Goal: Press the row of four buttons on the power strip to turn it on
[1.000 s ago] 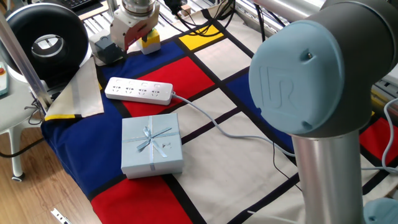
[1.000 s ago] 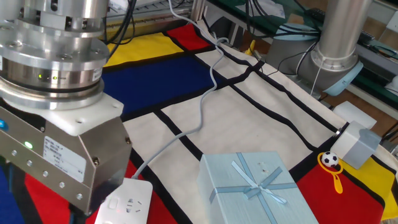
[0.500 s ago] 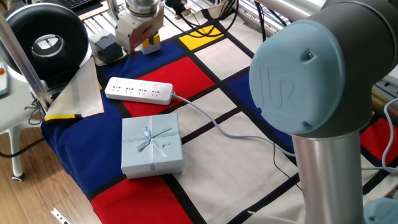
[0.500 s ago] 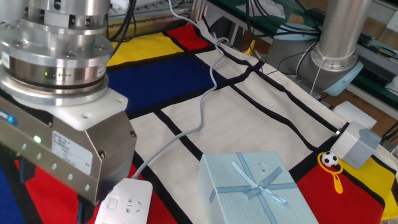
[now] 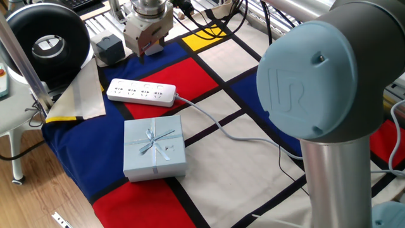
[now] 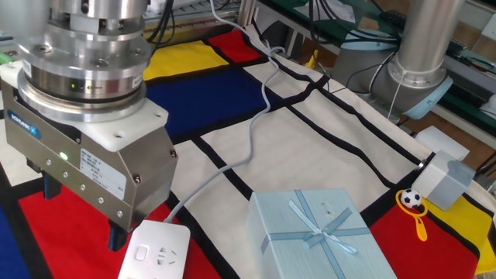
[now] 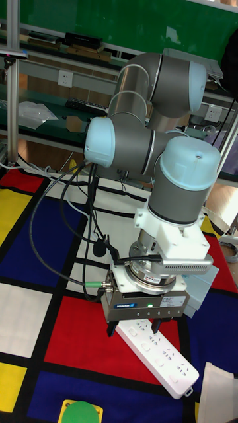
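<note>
White plastic, long and slim with rounded ends: your power strip [image 5: 141, 92] is lying flat on the red panel of the colour-block tablecloth [image 5: 209, 101], its pale grey cable [image 5: 234, 134] trailing off to the right across the white squares. You are holding the silver two-finger gripper [image 7: 135, 326] beyond the strip's far long side, nearer its cable end. In the tall fixed view its two dark fingers [image 7: 112, 327] are pointing down with a clear gap between them, so they are standing open, and nothing is sitting between them. They are not touching the strip in that view; the strip is stretching away from behind the gripper toward the lower right.

In one fixed view the gripper is hanging over the far side of the cloth, beyond the strip, near a dark grey block [image 5: 107, 47]. In the other fixed view the gripper's metal body is filling the left, with the strip's end peeking out just beneath it.

You are also looking at a pale blue ribboned gift box [image 5: 154, 147] sitting just beside the strip on its near side. The four small flush buttons [image 5: 139, 85] are showing only faintly along the strip's far long edge.
</note>
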Controlling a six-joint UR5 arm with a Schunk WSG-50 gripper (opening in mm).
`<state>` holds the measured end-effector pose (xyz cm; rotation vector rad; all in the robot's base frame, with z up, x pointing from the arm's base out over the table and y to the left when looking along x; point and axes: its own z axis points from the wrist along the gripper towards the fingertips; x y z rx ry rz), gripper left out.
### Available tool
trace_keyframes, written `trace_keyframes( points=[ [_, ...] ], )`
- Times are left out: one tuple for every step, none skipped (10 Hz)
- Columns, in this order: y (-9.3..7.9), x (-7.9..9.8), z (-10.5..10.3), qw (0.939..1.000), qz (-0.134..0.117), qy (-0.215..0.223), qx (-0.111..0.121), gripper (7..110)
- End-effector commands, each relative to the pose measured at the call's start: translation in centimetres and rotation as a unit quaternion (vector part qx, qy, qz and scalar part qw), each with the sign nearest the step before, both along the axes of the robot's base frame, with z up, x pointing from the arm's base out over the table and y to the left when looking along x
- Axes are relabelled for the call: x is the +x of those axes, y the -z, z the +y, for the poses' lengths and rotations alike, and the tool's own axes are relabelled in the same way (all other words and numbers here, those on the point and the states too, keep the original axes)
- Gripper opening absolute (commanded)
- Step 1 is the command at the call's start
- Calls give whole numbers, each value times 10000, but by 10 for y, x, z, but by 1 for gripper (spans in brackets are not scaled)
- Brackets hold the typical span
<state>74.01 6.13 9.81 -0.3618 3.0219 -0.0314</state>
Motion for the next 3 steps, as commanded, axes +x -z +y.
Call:
trace_keyframes(
  points=[
    [2,1,0,10000,-34,30,20,7],
    [3,1,2,10000,-34,30,36,7],
    [3,1,3,10000,-27,30,36,7]
  ],
)
